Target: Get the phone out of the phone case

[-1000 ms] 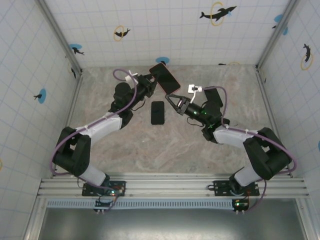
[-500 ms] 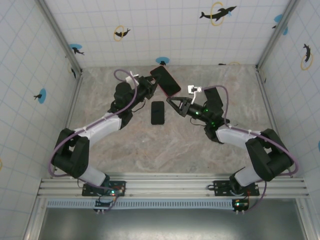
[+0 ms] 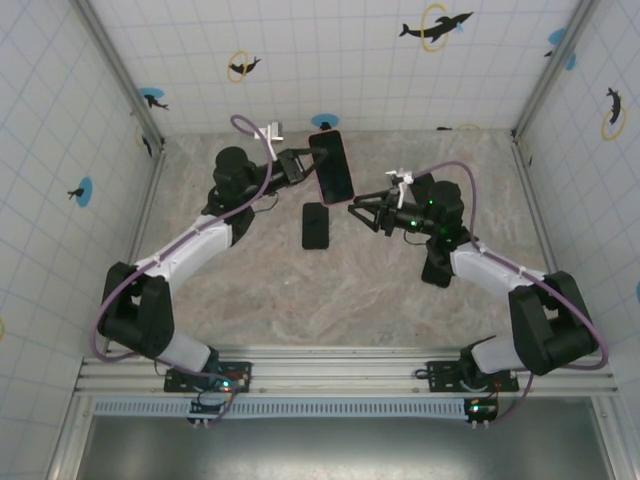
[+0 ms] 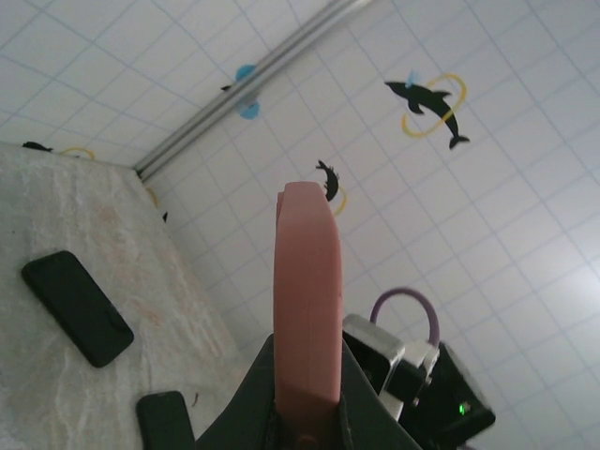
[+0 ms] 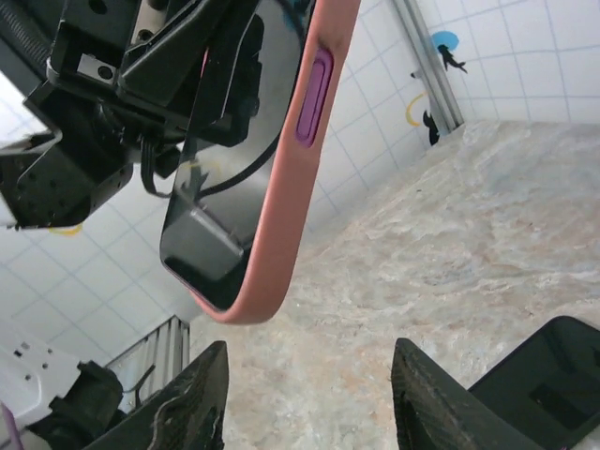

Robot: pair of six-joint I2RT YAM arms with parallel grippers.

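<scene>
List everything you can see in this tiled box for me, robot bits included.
pink phone case: one, pink, raised off the table, clamped in the left gripper
phone: one, glossy black, seated inside the case
black slabs: three, black, phone-shaped, flat on the table, one near the raised case and two by the right arm
table: one, mottled beige-grey
walls: three, white tiles with dolphin stickers, around the table
left gripper: one, black, shut on the case's edge
right gripper: one, black, open and empty, close beside the case
</scene>
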